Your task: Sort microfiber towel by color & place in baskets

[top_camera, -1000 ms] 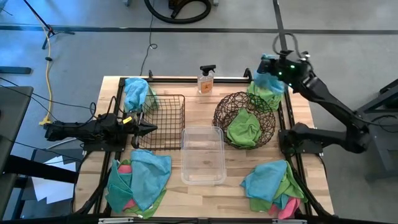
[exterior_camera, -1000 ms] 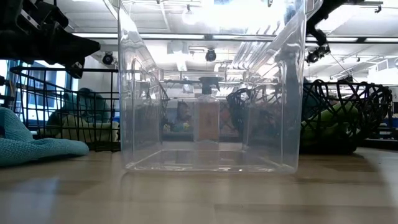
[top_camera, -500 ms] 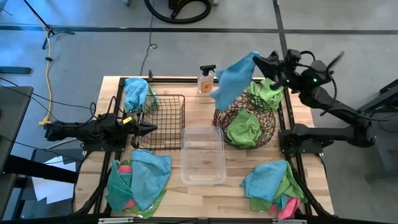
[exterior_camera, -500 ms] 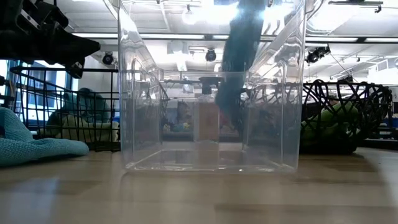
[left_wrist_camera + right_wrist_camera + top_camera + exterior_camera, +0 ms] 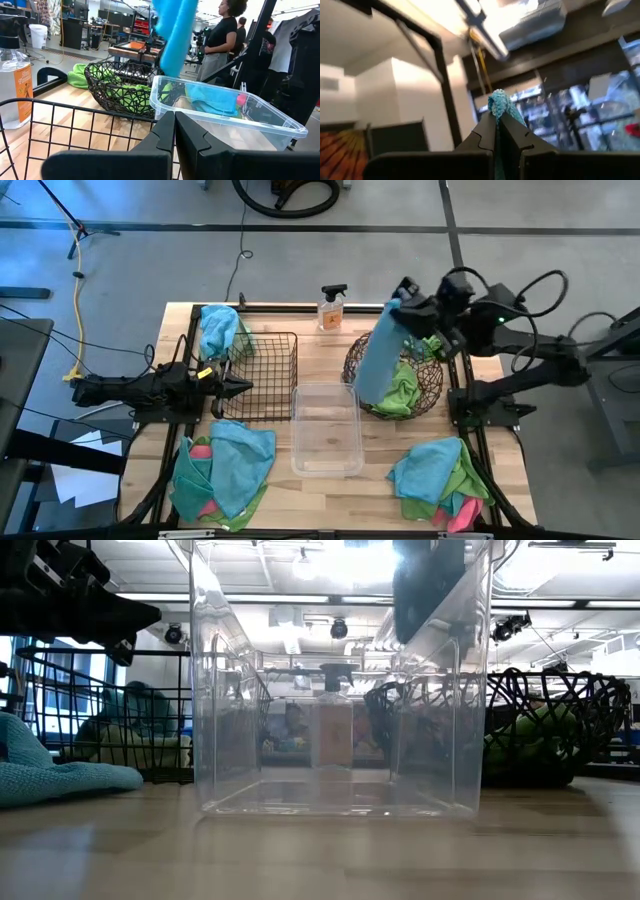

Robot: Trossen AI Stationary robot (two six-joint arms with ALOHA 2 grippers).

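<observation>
The whole table [image 5: 330, 485] is seen from straight above in the high view, at some height. In the low view the scene is taken level from the tabletop, very close to the clear tub [image 5: 340, 680], with the room seen beyond it. From the left wrist the view is directed across the table, low over the wire basket [image 5: 75, 130]. The right wrist view is tilted up at the ceiling. The tub, wire basket and woven basket [image 5: 395, 372] are shared by the high, low and left wrist views.

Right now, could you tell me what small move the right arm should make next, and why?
Probably carry on toward the clear tub: the right gripper, shut on a blue towel, hangs it above the round woven basket, which holds only green cloths.
</observation>
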